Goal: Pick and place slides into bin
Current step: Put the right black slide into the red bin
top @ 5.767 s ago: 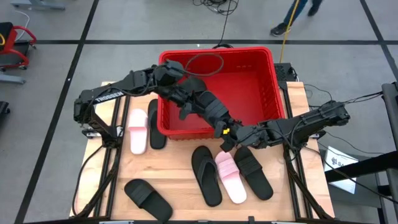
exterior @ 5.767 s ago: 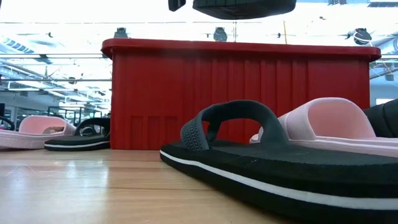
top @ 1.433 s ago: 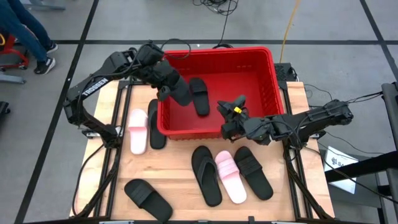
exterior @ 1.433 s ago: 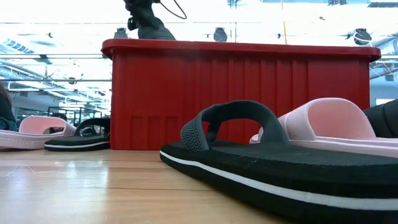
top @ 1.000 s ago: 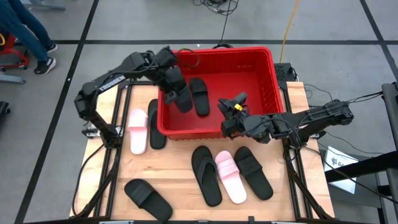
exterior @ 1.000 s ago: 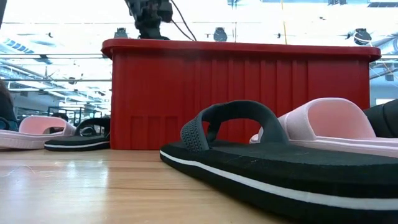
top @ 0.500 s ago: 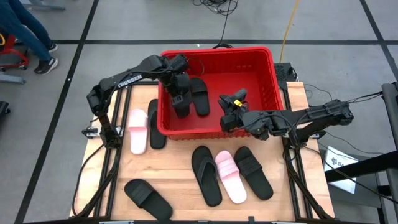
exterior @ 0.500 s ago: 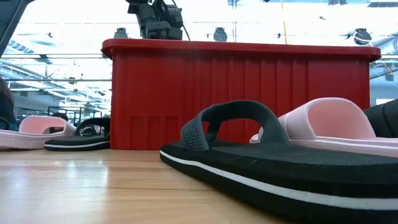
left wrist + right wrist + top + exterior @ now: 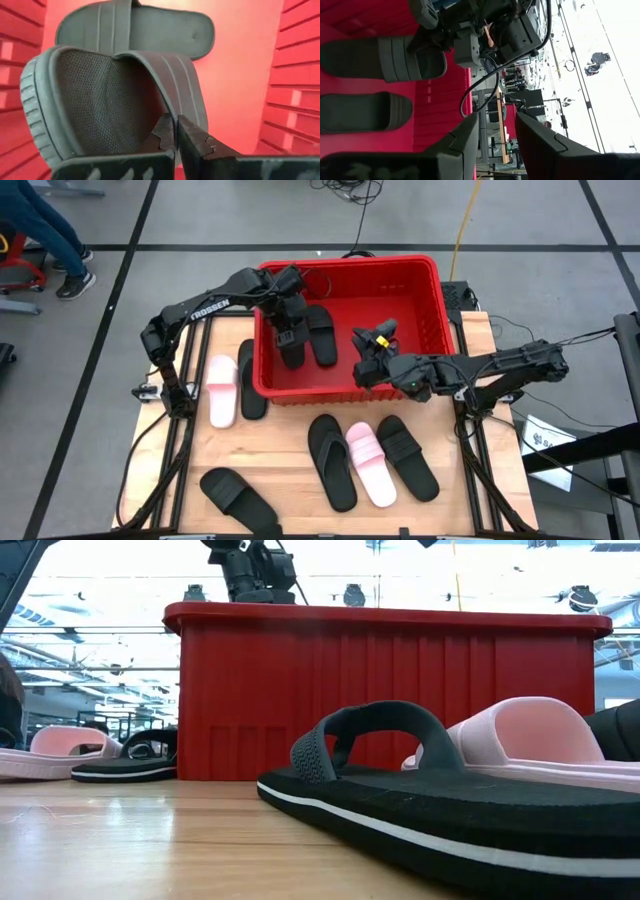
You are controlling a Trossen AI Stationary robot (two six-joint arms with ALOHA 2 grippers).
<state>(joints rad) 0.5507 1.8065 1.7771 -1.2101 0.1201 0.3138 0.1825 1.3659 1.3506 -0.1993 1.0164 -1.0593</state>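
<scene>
- Bin sits at table's far middle, within both arms' reach; one black slide already lies flat on its floor.
- Table holds six more slides: pink one and a black one left of bin, three in front, one at near-left corner.
- Left gripper is low inside bin, clamped on strap of a second black slide, likely so it lands beside the first.
- Right gripper hovers over bin's front edge, fingers apart, empty.
</scene>
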